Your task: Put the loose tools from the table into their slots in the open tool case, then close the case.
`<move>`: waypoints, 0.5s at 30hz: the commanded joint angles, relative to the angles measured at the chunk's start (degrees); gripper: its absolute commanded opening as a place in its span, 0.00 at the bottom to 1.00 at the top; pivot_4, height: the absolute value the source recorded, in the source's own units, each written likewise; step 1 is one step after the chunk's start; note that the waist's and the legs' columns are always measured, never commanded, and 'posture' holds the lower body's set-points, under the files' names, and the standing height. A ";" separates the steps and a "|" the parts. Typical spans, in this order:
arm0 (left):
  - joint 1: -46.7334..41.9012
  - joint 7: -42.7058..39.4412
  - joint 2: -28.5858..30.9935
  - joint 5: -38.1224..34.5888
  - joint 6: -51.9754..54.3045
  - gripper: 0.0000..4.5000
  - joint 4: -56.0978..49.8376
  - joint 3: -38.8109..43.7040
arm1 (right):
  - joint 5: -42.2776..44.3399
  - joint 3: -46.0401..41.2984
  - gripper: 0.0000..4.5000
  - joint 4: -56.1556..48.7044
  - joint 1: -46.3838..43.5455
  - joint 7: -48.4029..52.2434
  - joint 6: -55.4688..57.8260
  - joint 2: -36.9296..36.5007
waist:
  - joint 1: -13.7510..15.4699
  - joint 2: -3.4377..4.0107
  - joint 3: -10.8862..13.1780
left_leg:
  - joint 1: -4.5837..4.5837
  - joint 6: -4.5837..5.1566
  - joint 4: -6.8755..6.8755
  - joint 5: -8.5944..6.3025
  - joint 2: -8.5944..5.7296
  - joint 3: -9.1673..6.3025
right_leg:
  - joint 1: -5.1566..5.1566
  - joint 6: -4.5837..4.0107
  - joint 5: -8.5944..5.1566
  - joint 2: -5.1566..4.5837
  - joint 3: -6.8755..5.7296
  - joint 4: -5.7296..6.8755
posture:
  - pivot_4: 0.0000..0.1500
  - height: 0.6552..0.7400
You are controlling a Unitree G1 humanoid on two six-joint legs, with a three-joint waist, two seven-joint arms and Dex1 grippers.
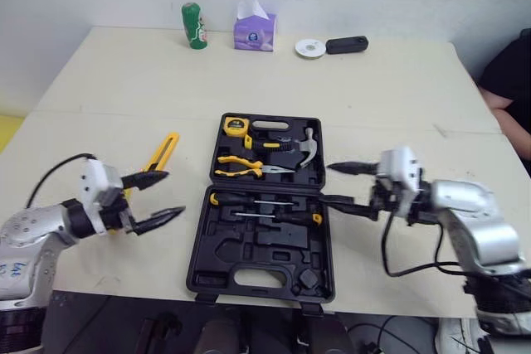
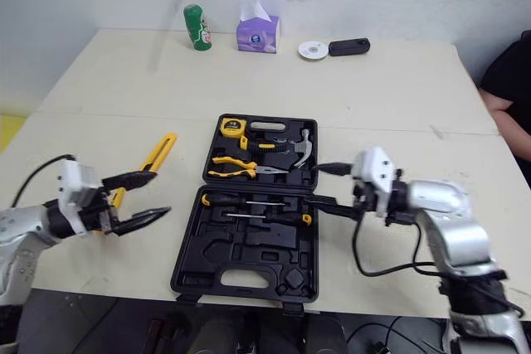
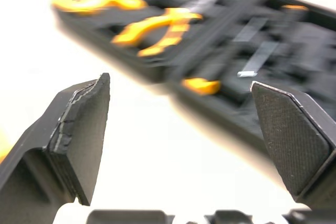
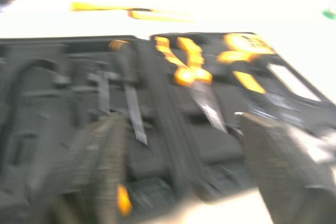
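The open tool case (image 1: 217, 242) lies on the worktop (image 1: 124, 80). The left gripper (image 1: 170, 195), spread and empty, hovers at its 9 o'clock, and the right gripper (image 1: 328, 184), also spread, at its 3 o'clock edge. A loose yellow tool (image 1: 162, 155) lies at 10 o'clock. Each wrist view looks past parted fingers (image 3: 79, 129) at the case.

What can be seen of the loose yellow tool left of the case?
The yellow tool is long, flat and plastic-looking, with a dark strip along it. It lies on the table, left of and apart from the open tool case, slanting away from the robot. The open left gripper hides its near end; contact cannot be told.
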 commanded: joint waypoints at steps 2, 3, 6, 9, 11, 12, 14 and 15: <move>3.80 2.82 0.12 0.00 -2.41 1.00 6.20 9.87 | 0.55 -13.75 0.98 6.61 4.90 -0.36 -4.85 -5.14 | -0.08 0.02 0.04 | 0.02 0.09 0.00 -0.05 -0.01 0.02 | 0.04 0.03 0.01 0.00 0.01 -0.02 | 1.00 1.00; 4.32 3.42 -0.21 0.09 -3.04 1.00 7.92 11.30 | 0.38 -15.98 0.98 8.91 5.75 -0.21 -6.04 -5.85 | -0.09 0.02 0.05 | 0.03 0.10 0.01 -0.05 -0.01 0.03 | 0.06 0.06 0.03 0.00 0.01 -0.10 | 1.00 1.00; 6.39 5.62 -0.21 1.15 -6.52 1.00 15.49 16.37 | 0.26 -24.32 0.98 18.35 8.50 -1.52 -11.67 -6.98 | -0.05 0.03 0.08 | 0.04 0.09 0.00 -0.06 0.00 0.03 | 0.06 0.07 0.03 0.00 0.00 -0.30 | 1.00 1.00; 7.99 8.19 0.29 2.50 -12.62 1.00 23.05 21.49 | -2.64 -29.95 0.98 28.54 11.66 -4.21 -21.22 -7.18 | -0.08 0.02 0.08 | 0.04 0.07 -0.01 -0.07 0.01 0.03 | 0.06 0.07 0.03 0.00 0.01 -0.33 | 1.00 1.00; 7.98 9.71 0.78 4.11 -17.33 1.00 27.22 22.73 | -3.57 -30.95 0.98 32.66 12.46 -5.41 -25.32 -7.08 | -0.11 0.01 0.08 | 0.05 0.05 -0.03 -0.10 0.01 0.03 | 0.06 0.07 0.03 -0.01 0.01 -0.37 | 1.00 1.00; 7.82 10.38 1.02 4.84 -19.02 1.00 28.74 22.94 | -3.69 -31.16 0.98 34.14 12.49 -5.79 -26.76 -7.06 | -0.11 0.03 0.09 | 0.07 0.04 -0.06 -0.13 0.01 0.05 | 0.06 0.07 0.03 -0.01 0.04 -0.40 | 1.00 1.00; 9.13 12.65 0.67 4.99 -18.14 1.00 29.37 24.07 | -5.91 -32.84 0.98 40.51 14.49 -9.08 -31.78 -7.62 | -0.22 0.13 0.15 | 0.14 0.02 -0.07 -0.17 0.02 0.27 | -0.02 0.12 0.06 -0.04 0.27 -0.38 | 1.00 1.00; 9.59 14.38 0.62 5.30 -18.06 1.00 30.28 24.74 | -6.69 -33.76 0.98 43.65 15.63 -10.72 -33.70 -7.92 | -0.15 0.13 0.15 | 0.15 0.02 -0.07 -0.17 0.02 0.33 | -0.02 0.18 0.10 -0.06 0.34 -0.38 | 1.00 1.00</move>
